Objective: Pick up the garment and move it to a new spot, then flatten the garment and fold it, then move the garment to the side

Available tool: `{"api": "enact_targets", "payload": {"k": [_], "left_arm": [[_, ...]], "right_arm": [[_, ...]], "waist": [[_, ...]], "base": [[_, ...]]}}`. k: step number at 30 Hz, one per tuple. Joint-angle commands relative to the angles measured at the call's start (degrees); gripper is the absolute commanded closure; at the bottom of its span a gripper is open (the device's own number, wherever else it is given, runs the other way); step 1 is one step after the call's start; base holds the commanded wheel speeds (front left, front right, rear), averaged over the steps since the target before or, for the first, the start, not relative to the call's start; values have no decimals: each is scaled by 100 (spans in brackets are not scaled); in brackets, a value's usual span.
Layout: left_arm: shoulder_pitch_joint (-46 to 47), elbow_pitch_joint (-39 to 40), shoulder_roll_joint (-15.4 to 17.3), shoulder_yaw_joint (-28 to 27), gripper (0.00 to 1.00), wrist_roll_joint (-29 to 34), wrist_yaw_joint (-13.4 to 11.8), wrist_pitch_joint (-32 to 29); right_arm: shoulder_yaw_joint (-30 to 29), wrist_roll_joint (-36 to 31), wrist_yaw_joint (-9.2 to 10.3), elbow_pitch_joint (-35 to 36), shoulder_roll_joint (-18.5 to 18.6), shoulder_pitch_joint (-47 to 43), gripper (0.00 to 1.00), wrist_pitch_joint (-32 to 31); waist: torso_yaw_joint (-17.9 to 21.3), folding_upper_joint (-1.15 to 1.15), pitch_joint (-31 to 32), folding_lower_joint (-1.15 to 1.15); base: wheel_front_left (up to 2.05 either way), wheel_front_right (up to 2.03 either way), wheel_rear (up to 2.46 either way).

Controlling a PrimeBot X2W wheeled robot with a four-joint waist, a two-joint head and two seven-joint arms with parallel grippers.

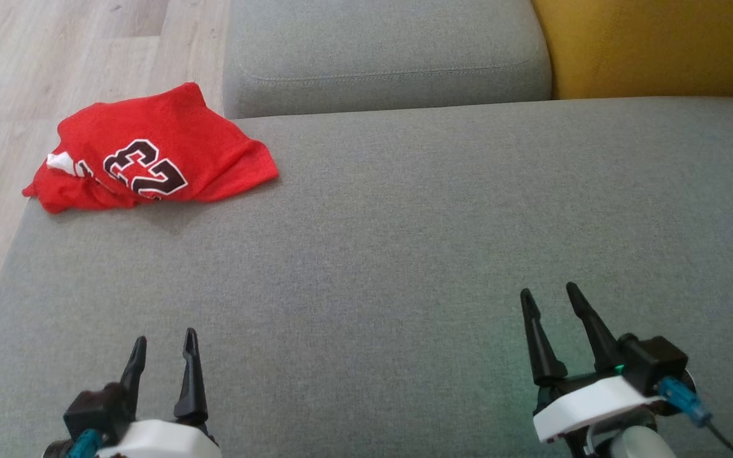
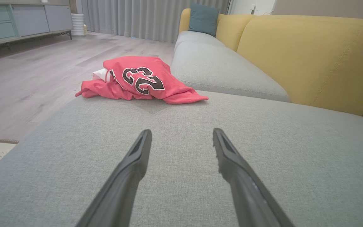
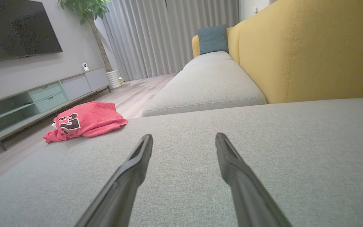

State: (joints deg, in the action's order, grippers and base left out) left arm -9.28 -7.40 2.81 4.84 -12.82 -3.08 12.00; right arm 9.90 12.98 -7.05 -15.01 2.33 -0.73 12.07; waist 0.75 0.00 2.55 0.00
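Jaws of both grippers stand spread apart, gripping nothing: left gripper (image 1: 165, 337) at lower left of the frame, right gripper (image 1: 549, 290) at lower right. Crumpled red garment (image 1: 150, 159) lies upper left, on the grey sofa cushion (image 1: 404, 222), well apart from both.

Only readable thing here is a big 23 (image 1: 144, 168) on the red garment (image 1: 169, 121), dark digits with a white outline. It's well ahead of the left gripper (image 1: 165, 337) and a touch to the left of its jaws, and far off to the left of the right gripper (image 1: 548, 289) and its jaws. In the head view the 23 is upside down. Looking along the left fingers it's tilted but clear, and along the right ones it's skewed sideways and partly lost in a fold. The white patch (image 1: 61, 162) at the garment's edge is too small to read.
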Motion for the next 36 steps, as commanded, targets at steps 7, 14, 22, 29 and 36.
{"api": "enact_targets", "payload": {"k": [7, 14, 22, 29, 36], "left_arm": [[124, 211, 51, -140, 0, 570, -75, 207], [99, 170, 43, -149, 0, 909, -88, 300], [114, 114, 27, -177, 0, 874, -56, 300], [123, 103, 20, -194, 0, 866, -48, 300], [149, 71, 14, -198, 0, 849, -41, 300]], "right_arm": [[190, -632, -42, 112, 51, 271, 0, 200], [148, -1017, -44, 46, 54, 302, 0, 293], [50, -930, -44, 22, 54, 314, 0, 293], [29, -896, -44, -2, 54, 334, 0, 293], [22, -888, -44, -19, 54, 348, 0, 293]], "waist": [[11, 0, 9, 0], [17, 0, 11, 0], [8, 0, -4, 0], [10, 0, -16, 0], [10, 0, -22, 0]], "base": [[0, 0, 0], [0, 0, 0], [0, 0, 0], [0, 0, 0], [0, 0, 0]]}}
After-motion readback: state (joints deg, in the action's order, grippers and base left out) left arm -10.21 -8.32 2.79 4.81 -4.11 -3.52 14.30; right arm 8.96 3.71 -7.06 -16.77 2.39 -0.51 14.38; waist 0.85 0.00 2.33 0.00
